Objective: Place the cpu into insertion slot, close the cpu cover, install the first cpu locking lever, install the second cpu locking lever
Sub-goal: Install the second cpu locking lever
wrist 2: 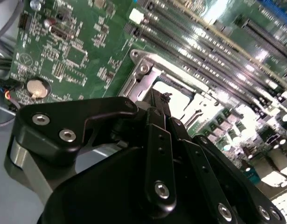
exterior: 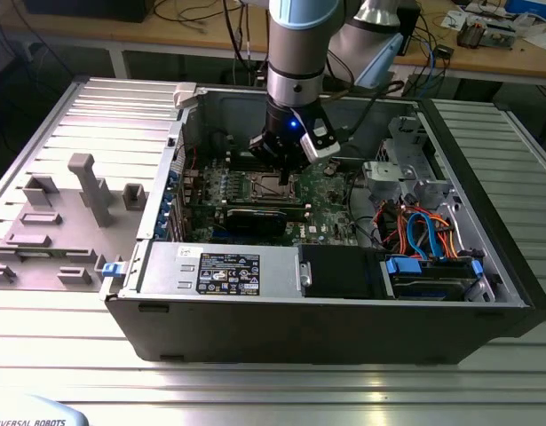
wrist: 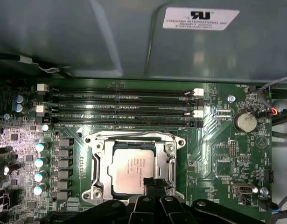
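The cpu (wrist: 133,169), a pale silvery square, lies in the insertion slot (wrist: 92,140) in the middle of the green motherboard (wrist: 218,158). The cpu cover (wrist: 102,163), a silvery frame, lies flat around it, and the chip shows through its window. My gripper (wrist: 155,184) is shut with nothing between its black fingers. Its tip is at the edge of the cover nearest the arm, close above the chip. The second wrist view shows the gripper (wrist 2: 165,99) tip over the cpu (wrist 2: 173,95). In the exterior view the gripper (exterior: 281,170) hangs low inside the open computer case.
Long memory slots (wrist: 120,105) run beside the socket, with a row of capacitors (wrist: 39,161) and a coin battery (wrist: 246,122) nearby. A black graphics card (exterior: 255,217), the power supply (exterior: 219,266) and coloured cables (exterior: 423,231) fill the case. A grey fixture (exterior: 51,222) lies at the exterior view's left.
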### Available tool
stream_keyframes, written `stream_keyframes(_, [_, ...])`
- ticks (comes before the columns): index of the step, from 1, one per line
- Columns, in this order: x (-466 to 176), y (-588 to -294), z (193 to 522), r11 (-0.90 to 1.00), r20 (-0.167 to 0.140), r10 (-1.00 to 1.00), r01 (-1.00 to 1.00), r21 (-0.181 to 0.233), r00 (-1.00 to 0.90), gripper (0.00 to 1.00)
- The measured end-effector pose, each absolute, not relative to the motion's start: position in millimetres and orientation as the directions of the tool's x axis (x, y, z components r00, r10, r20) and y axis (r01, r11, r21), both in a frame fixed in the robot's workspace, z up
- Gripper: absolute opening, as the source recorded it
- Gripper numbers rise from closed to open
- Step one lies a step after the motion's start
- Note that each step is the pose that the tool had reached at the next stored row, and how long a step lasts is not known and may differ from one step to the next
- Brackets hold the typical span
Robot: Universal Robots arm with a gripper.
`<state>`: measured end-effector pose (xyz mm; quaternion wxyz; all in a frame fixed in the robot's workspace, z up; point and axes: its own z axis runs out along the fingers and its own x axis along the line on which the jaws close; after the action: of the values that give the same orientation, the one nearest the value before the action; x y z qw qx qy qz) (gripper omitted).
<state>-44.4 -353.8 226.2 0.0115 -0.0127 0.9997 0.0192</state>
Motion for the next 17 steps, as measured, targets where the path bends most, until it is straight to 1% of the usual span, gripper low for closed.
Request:
stream_keyframes(8, [-44.4,-356.9,234.2,0.999,-0.024,-0.025,-0.026,0.039,-0.999,0.11])
stream_keyframes(14, [-44.4,-376.7,234.2,0.999,-0.022,-0.025,-0.026,0.042,-0.999,0.11])
stream_keyframes(17, [-44.4,-383.5,234.0,0.998,-0.014,-0.025,-0.025,0.058,-1.000,0.11])
